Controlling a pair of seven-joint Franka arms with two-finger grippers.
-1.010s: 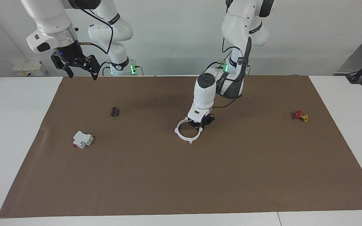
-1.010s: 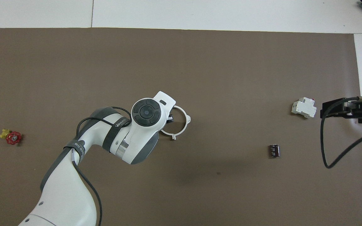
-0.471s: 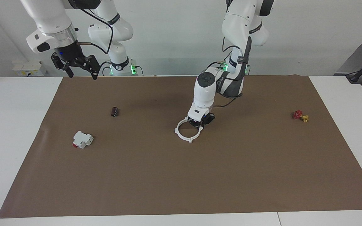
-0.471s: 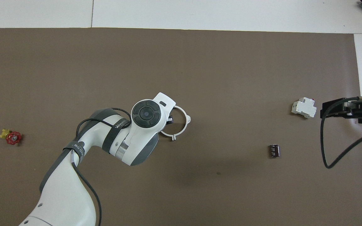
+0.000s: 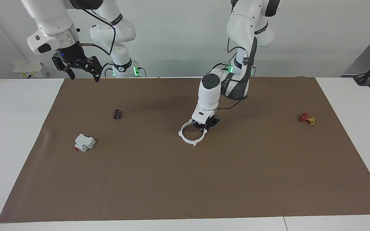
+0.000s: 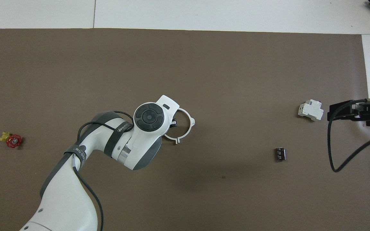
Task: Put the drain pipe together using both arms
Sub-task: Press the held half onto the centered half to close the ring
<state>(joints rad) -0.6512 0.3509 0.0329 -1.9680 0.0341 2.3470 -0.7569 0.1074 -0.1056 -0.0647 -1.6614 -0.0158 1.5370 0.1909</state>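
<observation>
The drain pipe (image 5: 187, 140) shows as one thin white ring with small tabs, low at the middle of the brown mat (image 5: 185, 186). My left gripper (image 5: 205, 125) comes straight down onto the ring's rim on the side toward the left arm's end and is shut on it. In the overhead view the drain pipe (image 6: 192, 122) sticks out from under the left wrist, which hides most of the left gripper (image 6: 173, 122). Whether the ring touches the mat I cannot tell. My right gripper (image 5: 84, 77) hangs open and empty, raised over the mat's edge at the right arm's end; from overhead the right gripper (image 6: 331, 111) is beside the white block.
A boxy white block with a red part (image 5: 84, 142) (image 6: 310, 110) lies toward the right arm's end. A small dark cylinder (image 5: 117, 114) (image 6: 280, 154) lies nearer to the robots than the block. A red and yellow valve (image 5: 307, 118) (image 6: 11, 140) sits toward the left arm's end.
The left gripper and the ring in it have stayed in place in the facing view. The right arm has stayed where it was.
</observation>
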